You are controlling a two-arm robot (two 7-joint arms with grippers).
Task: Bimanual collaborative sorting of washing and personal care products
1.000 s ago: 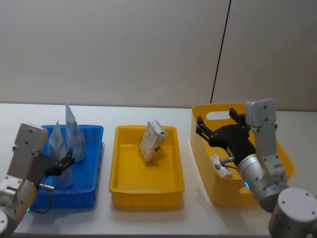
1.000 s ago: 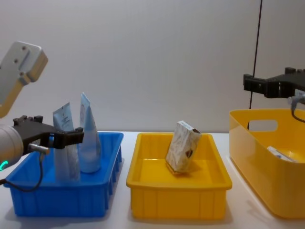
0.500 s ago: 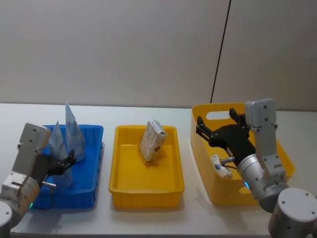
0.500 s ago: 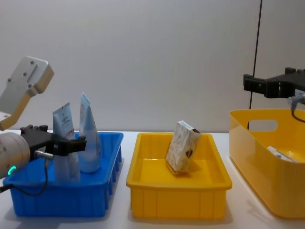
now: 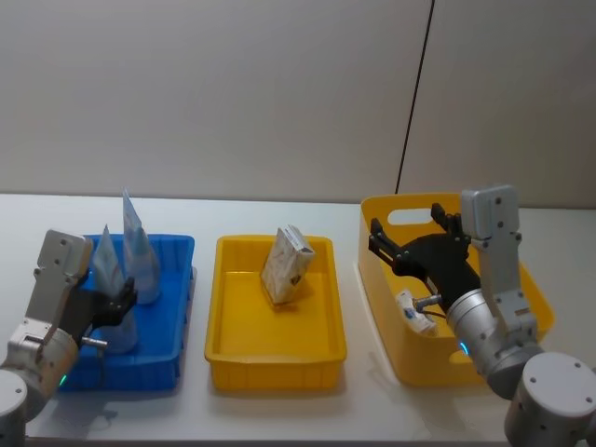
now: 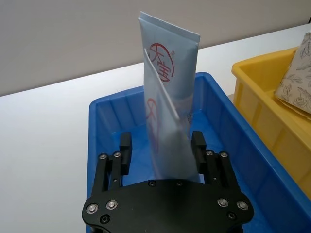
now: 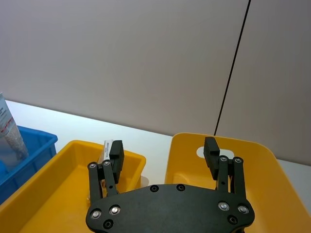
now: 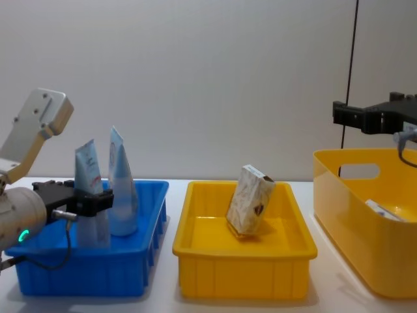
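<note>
— Left jaws, status?

— On the left gripper I read the jaws as spread. They straddle the red-banded tube low down without pinching it, and a gap shows on one side. The tube stands upright in the blue bin, crimped end up. A taller tube stands just beside it.

— And the right?

— On the right gripper the jaws are spread with nothing between them. It hangs above the tall yellow bin, toward its left side and clear of the rim. A small pack with a blue mark lies inside that bin, beneath the gripper.

— Anything further out?

— One patterned pack leans tilted in the yellow tray, which sits between the two bins. All three containers stand side by side on the white surface.
</note>
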